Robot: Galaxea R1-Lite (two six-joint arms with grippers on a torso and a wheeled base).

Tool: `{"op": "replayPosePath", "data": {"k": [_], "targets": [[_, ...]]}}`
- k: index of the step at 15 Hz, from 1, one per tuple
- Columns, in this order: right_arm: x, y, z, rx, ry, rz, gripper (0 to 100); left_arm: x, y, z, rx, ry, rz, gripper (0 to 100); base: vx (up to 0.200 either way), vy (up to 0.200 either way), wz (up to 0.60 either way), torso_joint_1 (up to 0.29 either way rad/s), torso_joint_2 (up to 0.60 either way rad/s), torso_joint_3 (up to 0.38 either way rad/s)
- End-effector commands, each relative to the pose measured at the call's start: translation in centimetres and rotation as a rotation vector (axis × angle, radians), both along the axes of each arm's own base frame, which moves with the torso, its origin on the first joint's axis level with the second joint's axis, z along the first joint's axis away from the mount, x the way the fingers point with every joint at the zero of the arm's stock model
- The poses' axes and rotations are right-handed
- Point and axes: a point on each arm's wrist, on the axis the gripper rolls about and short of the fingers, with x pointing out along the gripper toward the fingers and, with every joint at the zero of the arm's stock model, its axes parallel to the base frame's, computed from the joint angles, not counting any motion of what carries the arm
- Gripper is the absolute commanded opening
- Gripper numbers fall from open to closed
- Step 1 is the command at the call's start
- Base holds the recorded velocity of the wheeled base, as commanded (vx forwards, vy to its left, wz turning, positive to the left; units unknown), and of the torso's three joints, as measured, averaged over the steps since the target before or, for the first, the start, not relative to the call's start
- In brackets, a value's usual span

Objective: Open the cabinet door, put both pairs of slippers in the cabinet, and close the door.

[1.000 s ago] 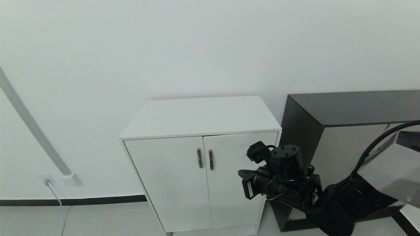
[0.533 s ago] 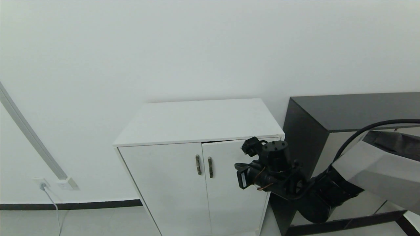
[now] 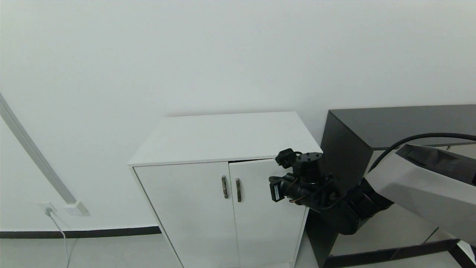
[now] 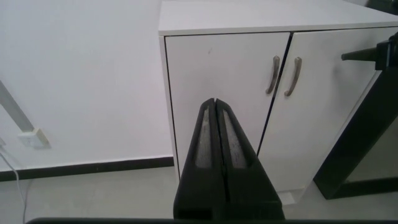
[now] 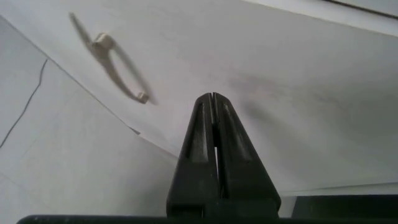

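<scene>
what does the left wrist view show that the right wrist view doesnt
Left wrist view: the cabinet top edge, the left door with the left handle, a wall outlet, the black baseboard, and the shut left gripper.
Right wrist view: the right door face from very close, just ahead of its own fingertips.
Both: the right door, the right handle and the shut right gripper.
</scene>
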Motion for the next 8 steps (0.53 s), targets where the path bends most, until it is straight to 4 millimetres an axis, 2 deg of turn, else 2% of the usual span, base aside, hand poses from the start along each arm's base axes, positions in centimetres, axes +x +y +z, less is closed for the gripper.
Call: {"op": "replayPosePath", "data": {"k": [1,8], "targets": [[0.5,0.1,-0.19,0.002,-0.002,-0.004,0,0.0,0.0,-0.01,0.0,0.0,0.001,0,0.0,0.0,0.0,0.0,0.0,0.0],[1.19,0.09,-0.03,0.001,-0.005,-0.014,0,0.0,0.0,-0.01,0.0,0.0,0.001,0,0.0,0.0,0.0,0.0,0.0,0.0]]}}
